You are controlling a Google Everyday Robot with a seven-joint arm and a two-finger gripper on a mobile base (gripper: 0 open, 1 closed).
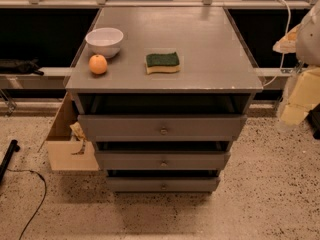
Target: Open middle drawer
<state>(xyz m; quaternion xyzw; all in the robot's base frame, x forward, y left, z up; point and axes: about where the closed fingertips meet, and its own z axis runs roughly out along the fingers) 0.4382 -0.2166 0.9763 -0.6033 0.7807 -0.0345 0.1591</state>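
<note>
A grey cabinet (165, 44) stands in the centre of the camera view with three drawer fronts stacked below its top. The middle drawer (162, 160) is the front of in-between width, with a small round metal knob (163, 163) at its centre. A dark gap shows above it. The wider top drawer (162, 126) sits above it and the narrower bottom drawer (162, 184) below it. My gripper (296, 106) is at the right edge, part of the pale arm there. It hangs beside the cabinet's right side, apart from every drawer front.
On the cabinet top sit a white bowl (105, 40), an orange (98, 64) and a green-and-yellow sponge (162, 62). An open cardboard box (67, 141) leans at the cabinet's left side. A black cable (30, 204) runs over the speckled floor at lower left.
</note>
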